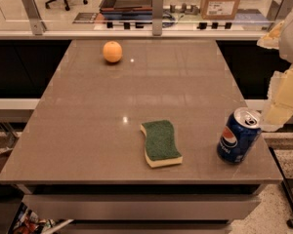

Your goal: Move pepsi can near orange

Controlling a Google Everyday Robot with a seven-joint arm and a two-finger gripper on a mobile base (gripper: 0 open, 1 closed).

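The pepsi can is blue with a round red-white-blue logo and a silver top. It stands upright near the front right corner of the grey table. The orange sits at the far left of the table, well away from the can. My gripper hangs at the right edge of the view, just above and to the right of the can, apart from it and holding nothing that I can see.
A green and yellow sponge lies at the front middle of the table, left of the can. A glass barrier with metal posts runs behind the table's far edge. The table's right edge is close to the can.
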